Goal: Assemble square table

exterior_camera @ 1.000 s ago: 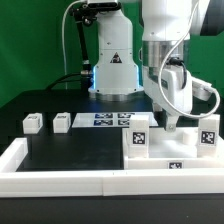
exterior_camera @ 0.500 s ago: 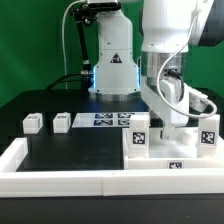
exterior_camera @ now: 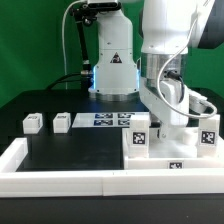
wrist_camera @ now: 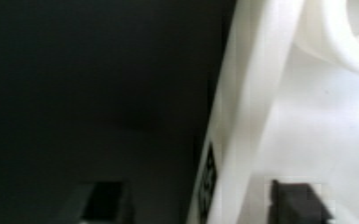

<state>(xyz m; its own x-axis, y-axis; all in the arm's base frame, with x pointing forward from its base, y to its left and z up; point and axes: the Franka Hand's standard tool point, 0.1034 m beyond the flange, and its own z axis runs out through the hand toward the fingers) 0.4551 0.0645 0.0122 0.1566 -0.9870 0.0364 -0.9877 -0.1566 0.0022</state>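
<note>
Over on the exterior view's right, the gripper (wrist_camera: 197, 188) straddles an edge of the square table slab (exterior_camera: 185, 150), jaws partly spread, one finger (wrist_camera: 105, 205) off it, so I'd squeeze slow and centered.

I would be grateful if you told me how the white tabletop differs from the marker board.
The tabletop is a thick slab; the marker board is a thin flat sheet. The tabletop carries tags on its sides, the marker board on top. The arm reaches down to the tabletop, not the marker board. Both are white with black-and-white tags.
</note>
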